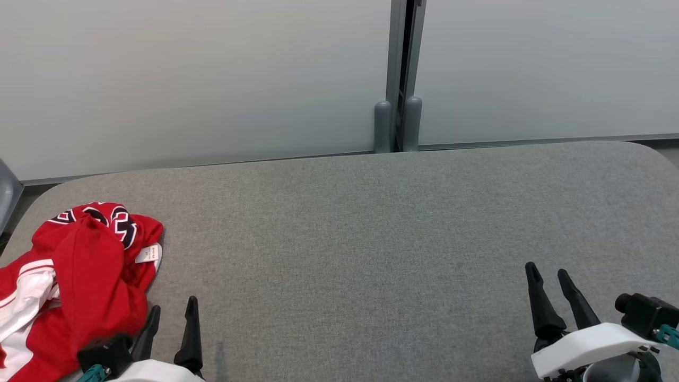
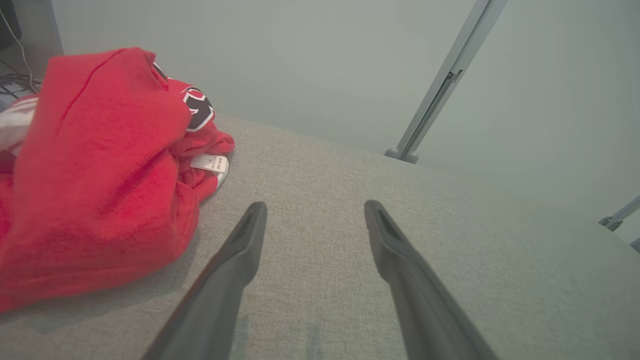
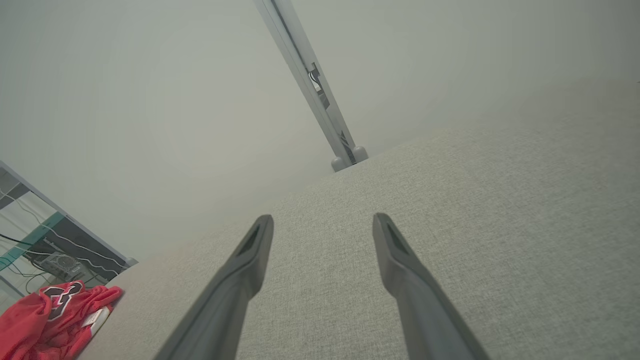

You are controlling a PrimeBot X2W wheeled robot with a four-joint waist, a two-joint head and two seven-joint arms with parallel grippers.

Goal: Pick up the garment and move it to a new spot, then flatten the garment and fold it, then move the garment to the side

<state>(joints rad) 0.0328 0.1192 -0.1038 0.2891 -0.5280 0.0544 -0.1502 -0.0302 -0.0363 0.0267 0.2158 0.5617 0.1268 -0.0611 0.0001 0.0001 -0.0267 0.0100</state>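
Observation:
A crumpled red garment (image 1: 85, 276) with white stripes, black-and-white lettering and a white label lies bunched at the table's near left corner. In the left wrist view the garment (image 2: 95, 170) rises as a heap just left of my fingers. My left gripper (image 1: 174, 310) stands open beside the garment's right edge, nothing between its fingers, seen as the left gripper (image 2: 315, 210) in its wrist view. Far to the right, my right gripper (image 1: 546, 271) hovers open over bare cloth; its wrist view shows the right gripper (image 3: 322, 222) and the garment (image 3: 50, 315) far off at the lower left.
The grey fabric-covered table (image 1: 371, 239) has rounded far corners. Frosted panels (image 1: 212, 79) and a grey post (image 1: 400, 79) stand right behind its far edge. Cables and equipment (image 3: 55, 262) sit beyond the table's left end.

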